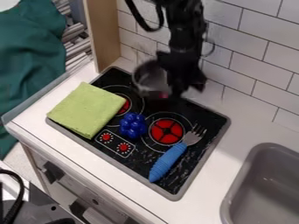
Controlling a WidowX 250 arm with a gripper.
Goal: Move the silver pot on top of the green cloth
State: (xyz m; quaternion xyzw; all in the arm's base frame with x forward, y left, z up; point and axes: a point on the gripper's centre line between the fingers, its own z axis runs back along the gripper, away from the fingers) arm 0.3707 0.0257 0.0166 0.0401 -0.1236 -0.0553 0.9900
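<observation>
The black gripper hangs over the back part of the stove, blurred, in front of the tiled wall. Directly to its left is the silver pot, its right side partly covered by the gripper. Whether the pot rests on the stove or is held off it, I cannot tell. The folded green cloth lies flat across the stove's left edge, nearer the front than the pot, with nothing on top of it.
On the black stove top, blue toy grapes sit near the middle, and a blue-handled fork lies to their right. A wooden panel stands at the back left. The grey sink is at the lower right.
</observation>
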